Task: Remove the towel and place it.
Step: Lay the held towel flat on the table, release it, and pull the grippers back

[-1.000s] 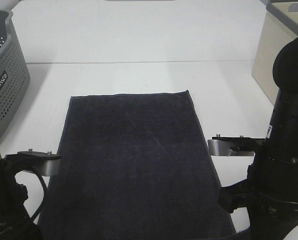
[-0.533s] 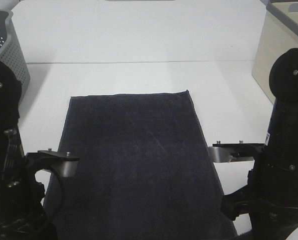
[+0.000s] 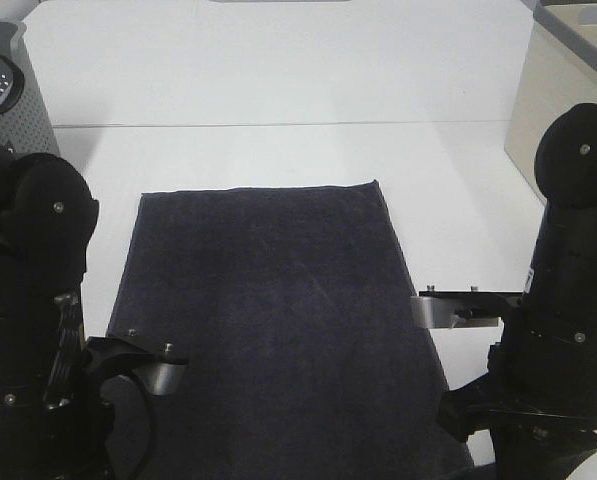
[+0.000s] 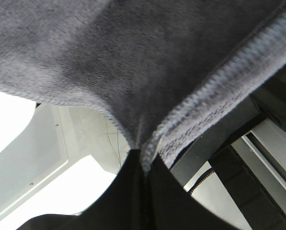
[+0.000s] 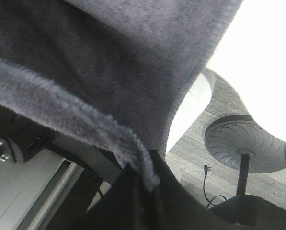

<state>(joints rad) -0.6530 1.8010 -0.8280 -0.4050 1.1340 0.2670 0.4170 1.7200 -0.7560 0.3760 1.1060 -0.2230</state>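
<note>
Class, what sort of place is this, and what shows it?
Probably a robot lab bench for laundry handling: plain white table, dark towel spread on it, grey perforated basket at the side.

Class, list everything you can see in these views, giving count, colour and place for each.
towel: one, dark charcoal, spread along the table's middle
table: one, white, under the towel
basket: one, grey, perforated, far left corner
bin: one, beige with grey rim, far right
left arm: one, black, near left
right arm: one, black, near right
left gripper: one, black, shut on the towel's hem
right gripper: one, black, shut on the towel's hem
</note>
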